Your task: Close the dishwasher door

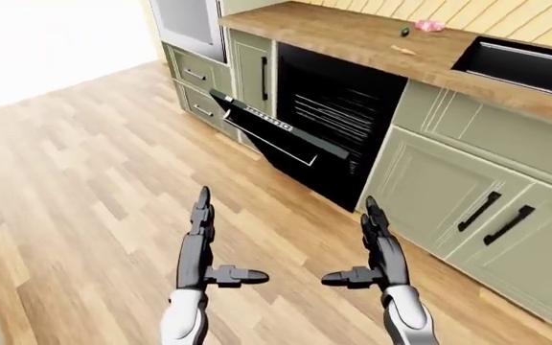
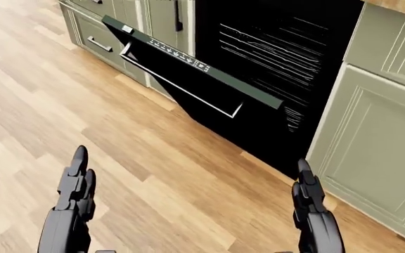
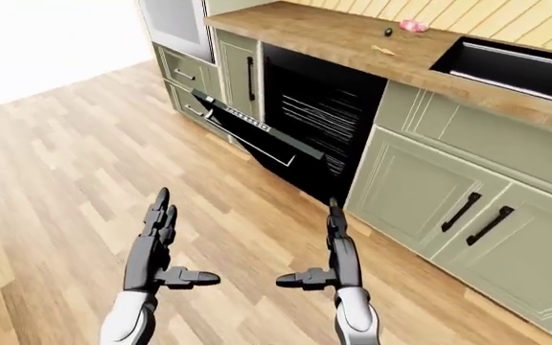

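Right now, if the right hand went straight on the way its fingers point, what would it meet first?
Probably the open dishwasher: the right hand points up the head view toward its dark lower interior, right of the half-lowered door. Only bare floor lies between, though depth is unclear.

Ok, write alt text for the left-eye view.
A dishwasher door hangs partly open from a dark dishwasher set under a wooden counter among pale green cabinets. Low in the view, the robot's left hand and right hand reach out open and empty over the wood floor, short of the door.
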### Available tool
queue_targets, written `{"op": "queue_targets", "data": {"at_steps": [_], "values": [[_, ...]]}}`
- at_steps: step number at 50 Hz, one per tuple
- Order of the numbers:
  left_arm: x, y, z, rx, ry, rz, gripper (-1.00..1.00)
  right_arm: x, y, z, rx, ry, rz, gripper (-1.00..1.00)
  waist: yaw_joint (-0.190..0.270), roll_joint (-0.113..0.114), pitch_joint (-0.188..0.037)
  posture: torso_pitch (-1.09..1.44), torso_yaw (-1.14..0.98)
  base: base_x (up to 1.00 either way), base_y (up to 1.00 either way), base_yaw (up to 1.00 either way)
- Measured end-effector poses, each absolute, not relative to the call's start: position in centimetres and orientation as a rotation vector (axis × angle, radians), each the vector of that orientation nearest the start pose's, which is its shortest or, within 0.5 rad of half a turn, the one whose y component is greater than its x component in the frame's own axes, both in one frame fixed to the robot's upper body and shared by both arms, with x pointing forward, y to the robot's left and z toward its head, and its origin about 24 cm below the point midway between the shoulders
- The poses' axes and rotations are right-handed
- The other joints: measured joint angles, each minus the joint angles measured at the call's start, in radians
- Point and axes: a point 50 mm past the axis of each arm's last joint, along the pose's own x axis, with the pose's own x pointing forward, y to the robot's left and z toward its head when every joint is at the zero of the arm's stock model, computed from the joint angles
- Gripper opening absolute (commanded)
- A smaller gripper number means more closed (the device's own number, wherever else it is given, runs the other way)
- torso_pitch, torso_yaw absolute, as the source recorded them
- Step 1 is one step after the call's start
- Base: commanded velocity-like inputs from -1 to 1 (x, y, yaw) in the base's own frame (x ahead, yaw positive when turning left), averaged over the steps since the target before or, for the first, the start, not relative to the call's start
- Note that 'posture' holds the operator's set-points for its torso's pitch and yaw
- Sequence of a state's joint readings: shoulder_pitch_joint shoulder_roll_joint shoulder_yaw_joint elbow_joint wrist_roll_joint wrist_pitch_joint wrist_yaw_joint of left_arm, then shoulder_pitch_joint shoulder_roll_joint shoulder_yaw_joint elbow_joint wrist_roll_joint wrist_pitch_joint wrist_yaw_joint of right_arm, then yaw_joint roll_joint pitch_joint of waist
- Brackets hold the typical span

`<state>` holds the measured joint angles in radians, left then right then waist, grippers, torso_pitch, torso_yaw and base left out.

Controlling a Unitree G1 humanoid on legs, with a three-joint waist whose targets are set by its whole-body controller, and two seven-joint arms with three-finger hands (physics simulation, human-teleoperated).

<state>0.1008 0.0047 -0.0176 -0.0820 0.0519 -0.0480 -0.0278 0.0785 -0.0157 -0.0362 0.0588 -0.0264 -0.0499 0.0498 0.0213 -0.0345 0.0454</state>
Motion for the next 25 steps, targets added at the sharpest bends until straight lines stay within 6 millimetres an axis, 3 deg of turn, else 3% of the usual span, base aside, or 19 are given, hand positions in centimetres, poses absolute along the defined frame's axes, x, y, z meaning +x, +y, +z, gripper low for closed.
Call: {"op": "queue_targets", "data": {"at_steps": [2,7,14,17,21,25], "values": [[23.4,15.1,4.4,0.057,-0.039,-0.016,1.00,23.5,-16.3,1.5,-0.042,0.083,-0.001,1.00,-0.005,-0.040,-0.004,0.00,0.00,0.00,0.00,0.57],[23.3,14.3,4.0,0.043,-0.018,-0.049,1.00,23.2,-17.1,0.9,-0.049,0.115,-0.032,1.00,-0.018,-0.029,-0.010,0.00,0.00,0.00,0.00,0.57],[23.6,14.7,4.4,0.042,-0.041,-0.025,1.00,23.5,-16.8,1.1,-0.046,0.097,-0.018,1.00,-0.021,0.061,-0.001,0.00,0.00,0.00,0.00,0.57],[23.5,14.7,4.4,0.043,-0.043,-0.022,1.00,23.4,-16.8,1.1,-0.046,0.092,-0.019,1.00,-0.019,0.116,-0.011,0.00,0.00,0.00,0.00,0.57],[23.2,15.5,3.8,0.055,-0.010,0.006,1.00,23.2,-16.0,0.8,-0.032,0.115,0.008,1.00,0.014,0.101,-0.017,0.00,0.00,0.00,0.00,0.57],[23.4,15.3,4.3,0.051,-0.032,0.006,1.00,23.3,-16.3,1.1,-0.037,0.101,0.002,1.00,0.013,0.051,-0.013,0.00,0.00,0.00,0.00,0.56]]}}
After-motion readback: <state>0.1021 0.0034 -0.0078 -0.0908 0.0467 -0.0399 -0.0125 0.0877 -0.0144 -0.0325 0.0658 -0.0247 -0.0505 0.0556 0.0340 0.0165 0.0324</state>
